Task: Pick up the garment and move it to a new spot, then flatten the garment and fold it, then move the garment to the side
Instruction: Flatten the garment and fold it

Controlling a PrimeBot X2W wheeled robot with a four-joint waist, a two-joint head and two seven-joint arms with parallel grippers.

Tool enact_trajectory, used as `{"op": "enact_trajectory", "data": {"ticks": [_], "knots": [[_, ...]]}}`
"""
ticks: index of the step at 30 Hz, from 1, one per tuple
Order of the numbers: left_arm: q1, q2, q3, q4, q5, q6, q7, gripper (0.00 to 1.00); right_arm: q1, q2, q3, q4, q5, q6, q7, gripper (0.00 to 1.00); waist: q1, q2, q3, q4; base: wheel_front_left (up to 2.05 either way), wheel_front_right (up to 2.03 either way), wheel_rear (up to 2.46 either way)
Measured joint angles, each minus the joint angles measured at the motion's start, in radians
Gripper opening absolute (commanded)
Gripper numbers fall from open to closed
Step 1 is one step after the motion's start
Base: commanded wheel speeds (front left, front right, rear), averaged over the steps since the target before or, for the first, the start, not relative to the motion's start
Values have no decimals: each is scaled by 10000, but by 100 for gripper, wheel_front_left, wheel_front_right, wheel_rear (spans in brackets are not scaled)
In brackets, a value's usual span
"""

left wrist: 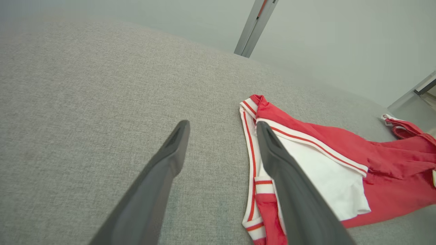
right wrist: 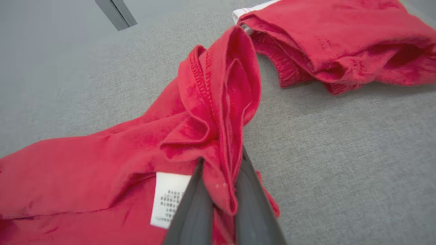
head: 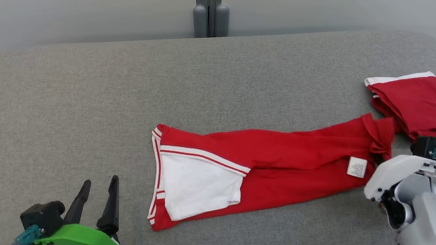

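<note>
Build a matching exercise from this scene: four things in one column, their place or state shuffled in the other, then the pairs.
Column one
1. left gripper
2. right gripper
3. care label
4. white panel

Column two
A. shut on a fold of the red garment
B. at the garment's end nearest the left gripper
C. open, over bare grey cushion
D. small printed tag beside the pinched fold

Pairs: 1-C, 2-A, 3-D, 4-B

Grey upholstered surface (head: 87, 108) before a pale wall (head: 75, 2).
</note>
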Motion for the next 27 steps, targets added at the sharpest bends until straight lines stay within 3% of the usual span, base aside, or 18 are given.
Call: {"op": "enact_trajectory", "data": {"ticks": [12, 19, 27], "knots": [[-200, 25, -15, 40, -111, -23, 50, 100, 360, 1254, 2416, -3475, 1641, -6, 917, 0, 0, 0, 2, 413, 0, 0, 0], [-383, -42, -134, 140, -117, -100, 19, 100, 398, 1668, 3751, -3609, 2033, -8, 957, 0, 0, 0, 90, 1004, 0, 0, 0], [-616, -209, -380, 380, -119, -196, -25, 100, -68, 1712, 5273, -2819, 2823, -8, 706, 0, 1, 0, 216, 1748, 0, 0, 0]]}}
